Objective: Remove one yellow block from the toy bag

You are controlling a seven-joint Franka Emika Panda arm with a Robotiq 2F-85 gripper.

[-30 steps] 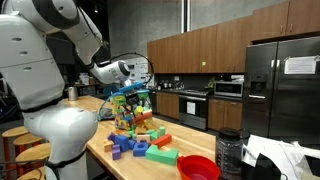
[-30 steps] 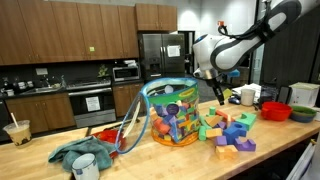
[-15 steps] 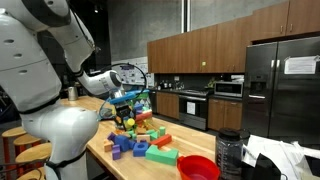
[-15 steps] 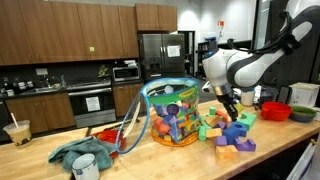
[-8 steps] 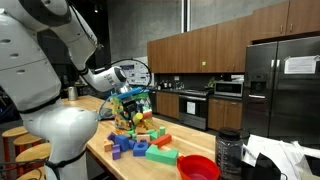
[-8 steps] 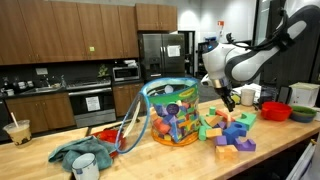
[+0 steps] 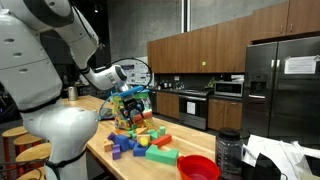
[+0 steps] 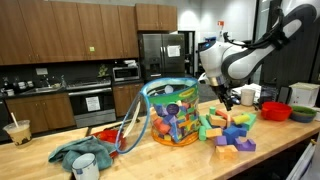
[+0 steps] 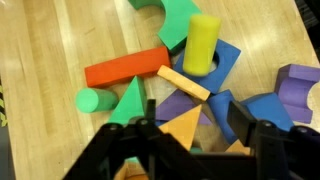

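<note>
The wrist view shows the yellow block (image 9: 203, 43): a smooth cylinder among loose blocks on the wooden counter (image 9: 50, 40), outside the clear plastic toy bag (image 8: 172, 112). Gripper (image 9: 197, 148) spread wide, empty.

No writing can be read anywhere: the print on the top band of the toy bag (image 8: 172, 112) and the sheet of paper (image 7: 298, 65) on the refrigerator (image 7: 272, 100) are too small to make out.
</note>
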